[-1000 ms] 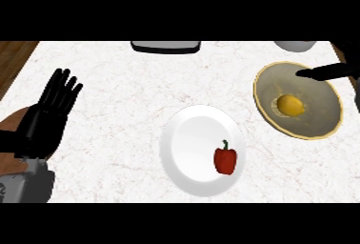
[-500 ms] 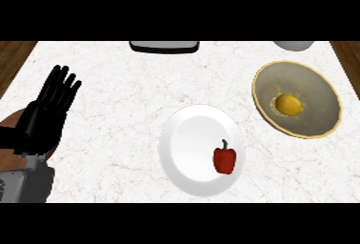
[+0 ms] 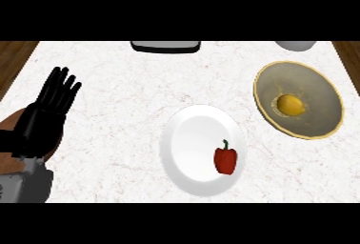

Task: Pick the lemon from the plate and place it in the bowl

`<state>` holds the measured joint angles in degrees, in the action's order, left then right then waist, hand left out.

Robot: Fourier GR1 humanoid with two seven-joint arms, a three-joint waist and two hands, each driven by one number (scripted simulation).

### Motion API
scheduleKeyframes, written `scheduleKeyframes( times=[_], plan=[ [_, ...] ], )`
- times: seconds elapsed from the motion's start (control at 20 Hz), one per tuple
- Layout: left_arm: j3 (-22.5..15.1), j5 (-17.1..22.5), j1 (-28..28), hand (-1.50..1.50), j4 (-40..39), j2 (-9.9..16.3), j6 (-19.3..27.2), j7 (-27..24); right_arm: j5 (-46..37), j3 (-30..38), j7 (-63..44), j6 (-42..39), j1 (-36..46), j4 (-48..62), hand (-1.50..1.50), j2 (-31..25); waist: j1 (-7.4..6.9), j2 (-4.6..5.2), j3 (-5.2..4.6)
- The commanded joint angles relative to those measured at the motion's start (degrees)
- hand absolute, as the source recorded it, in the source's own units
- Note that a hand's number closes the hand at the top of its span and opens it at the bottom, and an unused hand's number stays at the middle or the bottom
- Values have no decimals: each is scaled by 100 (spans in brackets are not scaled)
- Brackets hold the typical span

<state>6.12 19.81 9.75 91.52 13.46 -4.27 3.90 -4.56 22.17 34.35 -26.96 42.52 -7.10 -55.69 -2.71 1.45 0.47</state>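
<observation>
1 look at the counter (image 3: 126, 95) tells the story: the lemon (image 3: 290, 105) sits inside the bowl (image 3: 267, 78), low in its hollow and slightly left of middle, well apart from the white plate (image 3: 190, 138) it was meant to leave. By my read the placing is done, and what remains is only a clean finish. To do that well, keep everything away from the bowl's rim, make no sweep across the plate, and let the fruit lie settled where it is.

On that plate, 1 red pepper (image 3: 225, 160) lies toward the lower right, stem pointing up the view, touching nothing else. It is not part of the job and should be left alone.

Now the hands. The left hand (image 3: 44, 116) shows at the view's left edge, fingers straight and fanned upward, palm toward the counter's middle, nothing in its hold. It stands upright on its grey forearm (image 3: 25, 186), which comes in from the lower left corner. That is a resting pose, well apart from both plate and bowl. The right hand is nowhere in the view.

At the far edge, a dark tray-like thing (image 3: 165, 46) and a pale rounded vessel (image 3: 295, 45) are cut off by the frame.
</observation>
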Motion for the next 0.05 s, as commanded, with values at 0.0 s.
scheduleKeyframes(
  times=[0.0],
  plan=[
    [-63, -67, -46, 0, 127, -33, 43, 26, -57, -27, 323, -458, -409, 57, -150, -265, 4, -4, 8]
  ],
)
